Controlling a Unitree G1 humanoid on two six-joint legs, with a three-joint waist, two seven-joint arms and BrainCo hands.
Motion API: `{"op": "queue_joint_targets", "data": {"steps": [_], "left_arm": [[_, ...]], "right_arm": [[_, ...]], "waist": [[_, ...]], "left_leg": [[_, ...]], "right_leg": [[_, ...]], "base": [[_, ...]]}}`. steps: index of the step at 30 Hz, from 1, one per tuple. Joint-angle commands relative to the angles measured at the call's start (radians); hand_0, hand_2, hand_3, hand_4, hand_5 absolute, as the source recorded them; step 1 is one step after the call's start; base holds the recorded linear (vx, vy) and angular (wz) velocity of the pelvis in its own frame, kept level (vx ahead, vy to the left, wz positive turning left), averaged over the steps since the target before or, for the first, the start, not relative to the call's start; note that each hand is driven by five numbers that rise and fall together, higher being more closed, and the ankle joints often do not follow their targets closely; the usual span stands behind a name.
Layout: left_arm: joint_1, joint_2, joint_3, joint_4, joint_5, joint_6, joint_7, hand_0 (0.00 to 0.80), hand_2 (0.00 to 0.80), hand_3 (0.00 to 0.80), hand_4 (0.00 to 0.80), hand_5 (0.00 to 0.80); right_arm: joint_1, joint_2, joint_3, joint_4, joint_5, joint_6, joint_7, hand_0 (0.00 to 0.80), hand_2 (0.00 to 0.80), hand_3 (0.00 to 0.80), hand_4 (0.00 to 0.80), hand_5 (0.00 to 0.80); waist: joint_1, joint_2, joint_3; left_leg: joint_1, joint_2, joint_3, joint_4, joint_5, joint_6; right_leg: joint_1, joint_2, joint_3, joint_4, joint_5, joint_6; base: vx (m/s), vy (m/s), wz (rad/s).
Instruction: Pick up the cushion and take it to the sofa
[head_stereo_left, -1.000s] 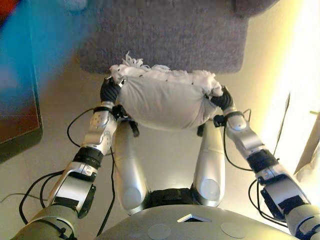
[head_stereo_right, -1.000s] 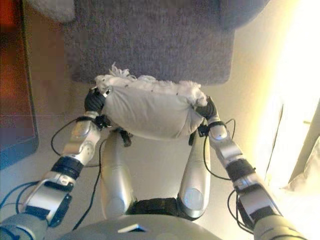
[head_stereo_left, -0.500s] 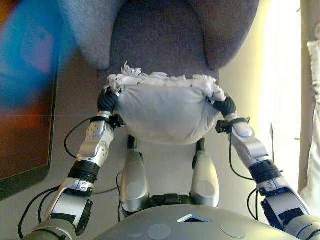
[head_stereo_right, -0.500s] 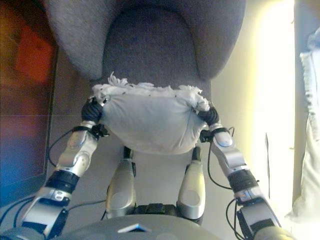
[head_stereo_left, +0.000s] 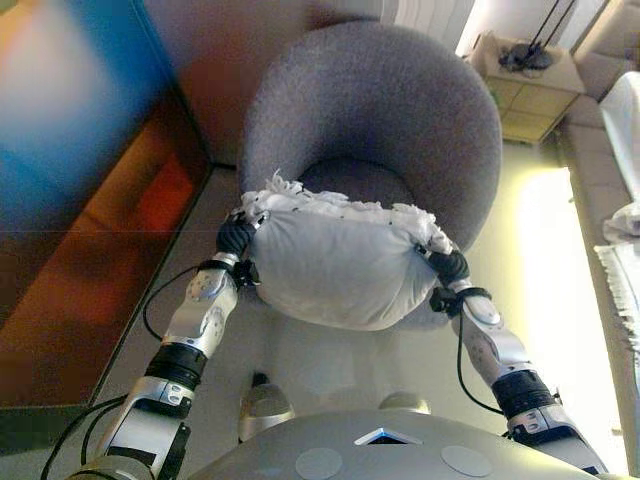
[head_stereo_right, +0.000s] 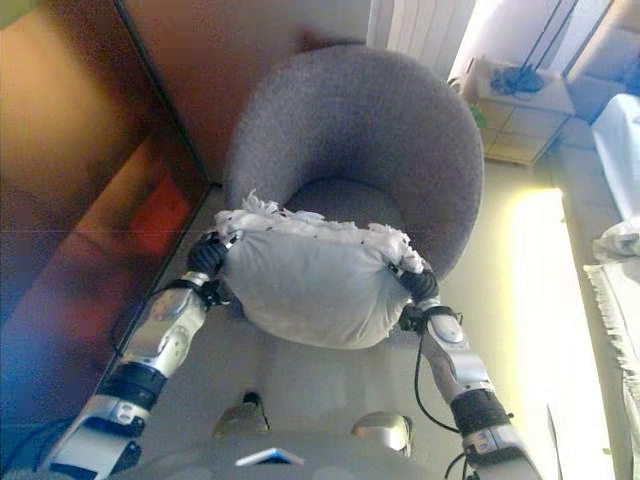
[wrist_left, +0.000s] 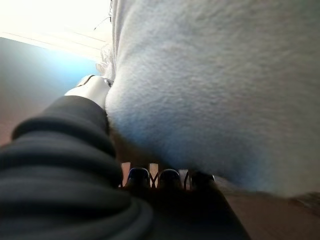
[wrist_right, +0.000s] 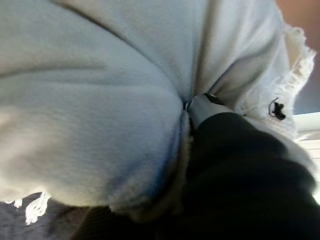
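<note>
Both hands, left hand (head_stereo_left: 236, 238) and right hand (head_stereo_left: 449, 266), grasp the cushion (head_stereo_left: 335, 260), now raised before the sofa (head_stereo_left: 375, 130) seat; delivery looks near.

Cushion (head_stereo_left: 335, 270): pale cloth, matt, with a soft short-napped weave; frayed white fringe along its upper seam. Sofa (head_stereo_left: 400, 120): grey upholstery, matt, coarse woven texture on seat and curved back. Left hand (head_stereo_left: 236, 238) and right hand (head_stereo_left: 450, 265): dark ribbed covers, matt and rubber-like; arm shells are smooth silver with a satin sheen. Floor (head_stereo_left: 545, 300): smooth, pale, lightly glossy.
</note>
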Motion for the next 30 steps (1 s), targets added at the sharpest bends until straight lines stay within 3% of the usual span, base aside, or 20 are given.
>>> {"op": "queue_joint_targets", "data": {"steps": [1, 4, 7, 9, 12, 13, 16, 20, 23, 25, 27, 30], "left_arm": [[-0.109, -0.032, -0.041, 0.002, 0.043, -0.029, -0.029, 0.800, 0.800, 0.800, 0.800, 0.800], [-0.119, -0.025, -0.045, 0.014, 0.041, -0.033, -0.048, 0.800, 0.800, 0.800, 0.800, 0.800], [-0.112, -0.018, -0.029, 0.015, 0.035, -0.037, -0.062, 0.800, 0.800, 0.800, 0.800, 0.800], [-0.108, -0.013, -0.021, 0.007, 0.038, -0.032, -0.066, 0.800, 0.800, 0.800, 0.800, 0.800], [-0.111, -0.010, -0.017, -0.003, 0.052, -0.022, -0.067, 0.800, 0.800, 0.800, 0.800, 0.800], [-0.114, -0.012, -0.024, -0.006, 0.062, -0.021, -0.067, 0.800, 0.800, 0.800, 0.800, 0.800], [-0.121, -0.014, -0.033, -0.013, 0.072, -0.019, -0.074, 0.800, 0.800, 0.800, 0.800, 0.800], [-0.103, -0.019, -0.021, -0.023, 0.077, -0.019, -0.075, 0.800, 0.800, 0.800, 0.800, 0.800], [-0.078, -0.022, -0.002, -0.035, 0.089, -0.024, -0.089, 0.800, 0.800, 0.800, 0.800, 0.800], [-0.053, -0.019, 0.020, -0.046, 0.063, -0.017, -0.102, 0.800, 0.800, 0.800, 0.800, 0.800], [-0.021, -0.007, 0.052, -0.088, 0.063, 0.001, -0.118, 0.800, 0.800, 0.800, 0.800, 0.800], [-0.002, -0.005, 0.070, -0.112, 0.033, -0.002, -0.110, 0.800, 0.800, 0.800, 0.800, 0.800]], "right_arm": [[-0.099, 0.019, -0.066, -0.065, 0.056, -0.051, 0.010, 0.800, 0.800, 0.800, 0.800, 0.800], [-0.068, 0.018, -0.070, -0.054, 0.063, -0.062, 0.013, 0.800, 0.800, 0.800, 0.800, 0.800], [-0.053, 0.012, -0.076, -0.037, 0.071, -0.063, 0.027, 0.800, 0.800, 0.800, 0.800, 0.800], [-0.047, 0.009, -0.083, -0.026, 0.074, -0.068, 0.038, 0.800, 0.800, 0.800, 0.800, 0.800], [-0.049, 0.004, -0.099, -0.003, 0.085, -0.083, 0.067, 0.800, 0.800, 0.800, 0.800, 0.800], [-0.054, -0.001, -0.105, 0.005, 0.098, -0.091, 0.076, 0.800, 0.800, 0.800, 0.800, 0.800], [-0.064, -0.015, -0.116, -0.002, 0.119, -0.091, 0.083, 0.800, 0.800, 0.800, 0.800, 0.800], [-0.060, -0.017, -0.123, -0.025, 0.123, -0.081, 0.110, 0.800, 0.800, 0.800, 0.800, 0.800], [-0.046, -0.019, -0.127, -0.057, 0.117, -0.077, 0.123, 0.800, 0.800, 0.800, 0.800, 0.800], [-0.045, -0.022, -0.133, -0.071, 0.111, -0.055, 0.116, 0.800, 0.800, 0.800, 0.800, 0.800], [-0.046, -0.036, -0.140, -0.098, 0.101, -0.032, 0.121, 0.800, 0.800, 0.800, 0.800, 0.800], [-0.049, -0.053, -0.141, -0.107, 0.084, -0.029, 0.131, 0.800, 0.800, 0.800, 0.800, 0.800]], "waist": [[0.010, 0.037, -0.015], [0.003, 0.064, 0.008], [-0.011, 0.073, 0.015], [-0.018, 0.063, 0.014], [-0.035, 0.033, 0.015], [-0.047, 0.014, 0.014], [-0.078, -0.001, 0.019], [-0.098, -0.008, 0.021], [-0.105, -0.015, 0.004], [-0.109, -0.004, -0.012], [-0.112, 0.011, -0.023], [-0.109, 0.018, -0.033]], "left_leg": [[0.034, -0.095, -0.016, -0.032, -0.063, 0.122], [0.043, -0.106, -0.027, -0.024, -0.075, 0.153], [0.060, -0.117, -0.033, -0.028, -0.077, 0.162], [0.069, -0.131, -0.035, -0.024, -0.083, 0.161], [0.082, -0.147, -0.048, -0.001, -0.110, 0.146], [0.085, -0.156, -0.061, 0.015, -0.135, 0.141], [0.102, -0.158, -0.090, 0.042, -0.194, 0.143], [0.145, -0.143, -0.100, 0.054, -0.237, 0.154], [0.159, -0.121, -0.097, 0.078, -0.253, 0.144], [0.191, -0.082, -0.085, 0.073, -0.226, 0.125], [0.193, -0.027, -0.075, 0.091, -0.133, 0.088], [0.177, 0.014, -0.084, 0.135, -0.058, 0.068]], "right_leg": [[-0.144, 0.039, 0.068, 0.190, -0.006, -0.002], [-0.232, 0.047, 0.111, 0.436, 0.013, -0.031], [-0.276, 0.107, 0.143, 0.475, 0.029, -0.045], [-0.271, 0.130, 0.145, 0.407, 0.041, -0.045], [-0.250, 0.135, 0.158, 0.182, 0.053, -0.039], [-0.256, 0.135, 0.191, 0.068, 0.071, -0.027], [-0.296, 0.138, 0.276, -0.088, 0.123, 0.001], [-0.332, 0.160, 0.302, -0.079, 0.134, 0.005], [-0.304, 0.168, 0.310, -0.065, 0.113, -0.006], [-0.283, 0.198, 0.305, -0.030, 0.052, -0.018], [-0.262, 0.239, 0.310, -0.013, -0.006, -0.037], [-0.242, 0.274, 0.298, -0.015, -0.032, -0.072]], "base": [[-0.003, 0.169, 0.03], [0.011, 0.197, 0.17], [0.074, 0.065, 0.23], [0.168, -0.076, 0.25], [0.275, -0.192, 0.39], [0.310, -0.202, 0.40], [0.375, -0.198, 0.41], [0.386, -0.166, 0.63], [0.379, -0.168, 0.24], [0.386, -0.126, -0.17], [0.317, -0.127, -0.12], [0.235, -0.168, -0.08]]}}
